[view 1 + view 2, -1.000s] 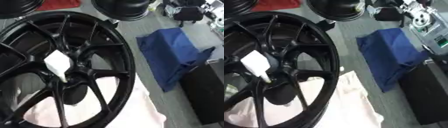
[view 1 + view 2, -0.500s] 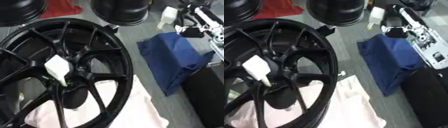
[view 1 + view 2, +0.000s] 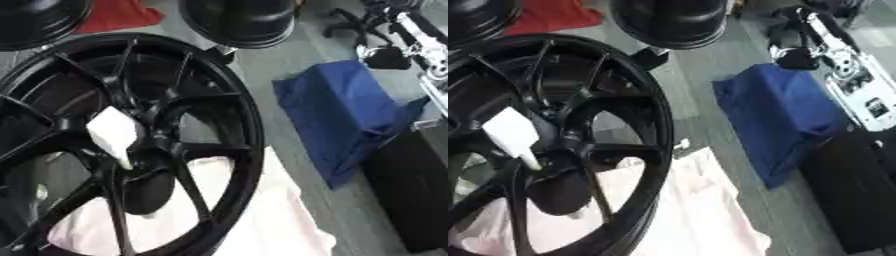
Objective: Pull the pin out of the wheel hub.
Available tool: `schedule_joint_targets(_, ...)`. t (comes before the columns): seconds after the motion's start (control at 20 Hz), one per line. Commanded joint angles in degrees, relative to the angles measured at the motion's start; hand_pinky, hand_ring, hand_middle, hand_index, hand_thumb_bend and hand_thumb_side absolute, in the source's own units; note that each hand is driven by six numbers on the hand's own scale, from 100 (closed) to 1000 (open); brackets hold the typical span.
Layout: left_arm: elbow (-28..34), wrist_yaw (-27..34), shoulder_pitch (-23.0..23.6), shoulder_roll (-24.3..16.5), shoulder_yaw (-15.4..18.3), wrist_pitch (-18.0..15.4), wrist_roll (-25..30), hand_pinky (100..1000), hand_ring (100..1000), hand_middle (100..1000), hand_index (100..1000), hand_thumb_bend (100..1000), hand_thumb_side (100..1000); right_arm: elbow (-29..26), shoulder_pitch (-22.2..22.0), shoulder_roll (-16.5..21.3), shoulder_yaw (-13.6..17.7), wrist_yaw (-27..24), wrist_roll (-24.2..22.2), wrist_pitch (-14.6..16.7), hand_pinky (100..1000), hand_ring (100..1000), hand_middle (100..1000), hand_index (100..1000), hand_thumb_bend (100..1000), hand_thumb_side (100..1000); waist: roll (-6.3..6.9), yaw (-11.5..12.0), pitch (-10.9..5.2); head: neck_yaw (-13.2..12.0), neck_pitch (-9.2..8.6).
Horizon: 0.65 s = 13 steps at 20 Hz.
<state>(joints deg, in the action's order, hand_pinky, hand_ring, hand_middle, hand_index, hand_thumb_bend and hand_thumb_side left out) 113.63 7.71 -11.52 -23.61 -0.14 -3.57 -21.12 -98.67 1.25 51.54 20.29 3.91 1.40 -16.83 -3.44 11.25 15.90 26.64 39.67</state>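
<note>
Black wheel (image 3: 131, 145) on pink cloth (image 3: 271, 225), white pin (image 3: 114, 134) stuck in hub.
Right arm (image 3: 846, 75) far off by blue cloth (image 3: 346, 110); its hand's state can't be told, left hand unseen.

White pin (image 3: 114, 134) tilted, seated in black wheel hub (image 3: 149, 150).

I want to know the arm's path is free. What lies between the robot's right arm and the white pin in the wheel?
In the right eye view, the blue cloth and bare grey floor, then the wheel's black rim, lie between the right arm and the white pin.
</note>
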Motion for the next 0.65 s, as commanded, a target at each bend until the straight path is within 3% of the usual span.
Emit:
schedule_joint_targets(0.05,0.96,0.10,-0.38,-0.69,0.41,0.04,0.03,839,557,588,726,262,668,-2.72,1.04,1.18,0.74,-2.26,1.25,1.66,997,969,621,849,100,445,-0.08,0.16,-1.09,0.10,-0.37)
schedule_joint_targets(0.15,0.96,0.11,-0.45,-0.73,0.39,0.01,0.08,839,557,588,726,262,668,-4.64,1.68,1.37,0.13,-4.55,2.58,3.37,995,953,601,818,100,578,-0.15,0.38,-1.08,0.31,-0.26)
schedule_joint_targets(0.25,0.96,0.16,-0.56,-0.70,0.29,0.05,0.18,839,557,588,726,255,668,-7.22,2.65,1.73,-1.16,-6.91,3.44,5.48,996,941,562,790,100,612,-0.22,0.67,-1.08,0.39,-0.11)
schedule_joint_targets(0.35,0.96,0.23,-0.68,-0.68,0.21,0.11,0.26,839,556,588,726,261,668,-9.45,3.88,2.16,-2.57,-9.28,3.55,7.73,990,920,535,772,100,599,-0.32,0.92,-1.08,0.55,-0.27)
schedule_joint_targets(0.45,0.96,0.29,-0.82,-0.71,0.13,0.15,0.37,838,557,588,726,261,667,-10.68,5.26,2.54,-3.64,-11.37,4.15,9.28,957,870,501,742,100,520,-0.42,1.15,-1.10,0.69,-0.39)
schedule_joint_targets(0.65,0.96,0.39,-1.10,-0.69,-0.09,0.30,0.65,839,557,587,725,261,666,-11.97,8.14,2.27,-5.71,-13.21,4.95,9.58,972,871,499,739,100,551,-0.59,1.66,-1.17,0.81,-0.40)
